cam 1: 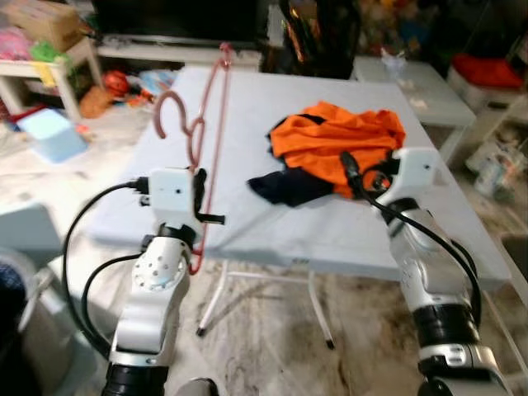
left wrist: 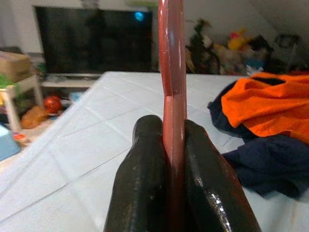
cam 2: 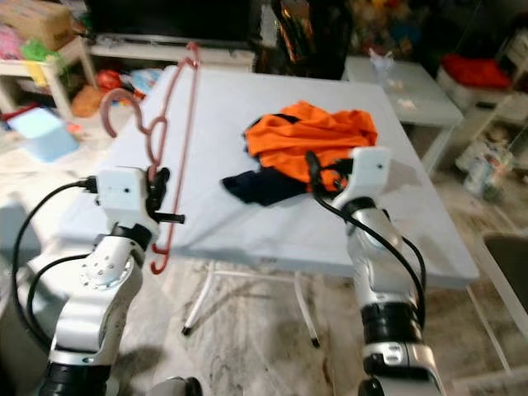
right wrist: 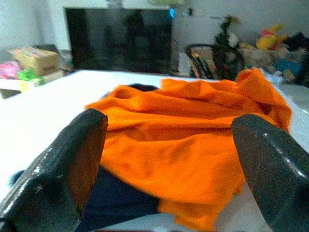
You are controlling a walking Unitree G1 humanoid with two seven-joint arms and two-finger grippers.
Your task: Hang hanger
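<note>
— How far along is it?

— The left gripper is clamped on the thin pink plastic hanger, held upright over the left edge of the white folding table. So it's picked up, not yet hung.

— And the other arm?

— The right gripper, fingers spread, faces the crumpled orange and navy garment on the table. No rail visible.

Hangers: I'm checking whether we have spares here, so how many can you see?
1. The pink hanger is held upright in the left tool, at the near left edge of the table. Another could lie hidden under the orange garment.
</note>
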